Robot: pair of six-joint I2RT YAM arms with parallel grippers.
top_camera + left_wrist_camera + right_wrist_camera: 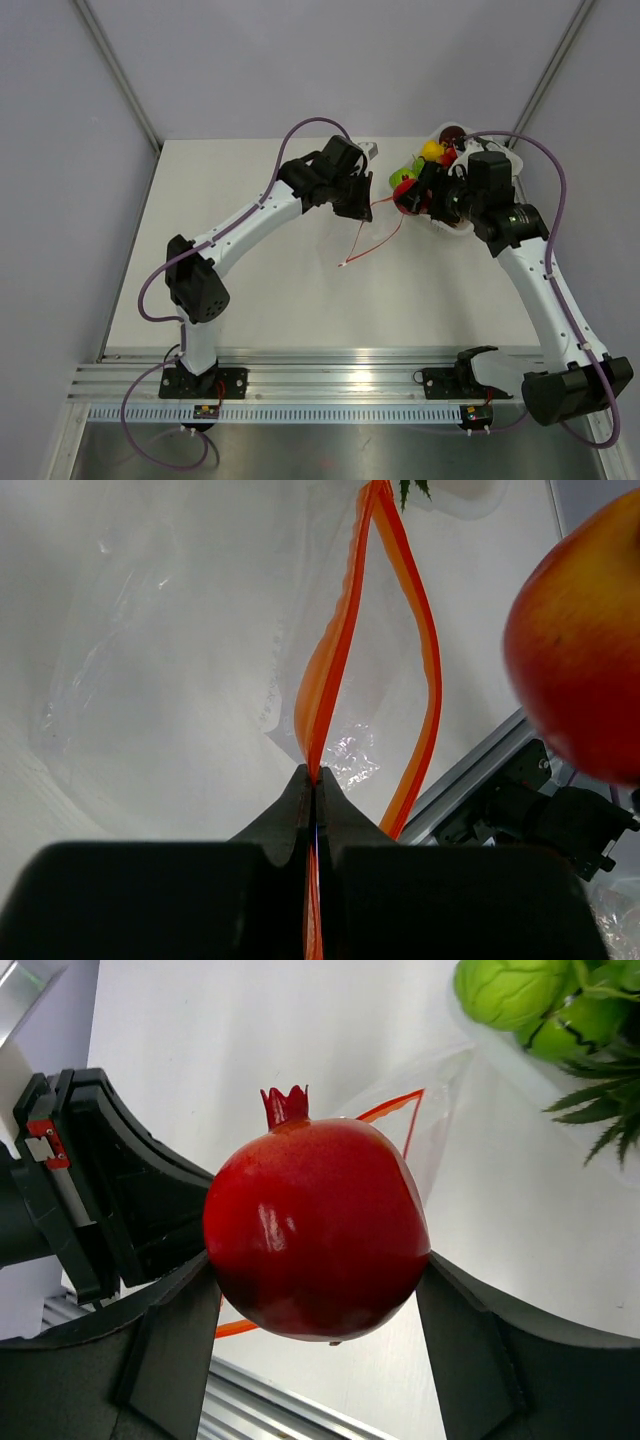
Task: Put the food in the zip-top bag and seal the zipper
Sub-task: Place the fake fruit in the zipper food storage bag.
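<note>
My left gripper [315,775] is shut on the orange-red zipper [335,650] of the clear zip-top bag [180,650] and holds its mouth open; the second zipper strip [428,680] bows away to the right. In the top view this gripper [355,205] is at table centre-back, and the zipper [362,245] trails toward me. My right gripper [315,1260] is shut on a glossy red pomegranate [315,1230], just right of the bag mouth [400,1110]; in the top view the gripper [412,195] holds the fruit [407,199] close beside the left gripper.
A white tray [452,231] at the back right holds more food: a yellow piece [432,150], green pieces [402,177] [510,990] and a red one [450,156]. The metal rail [340,380] runs along the near edge.
</note>
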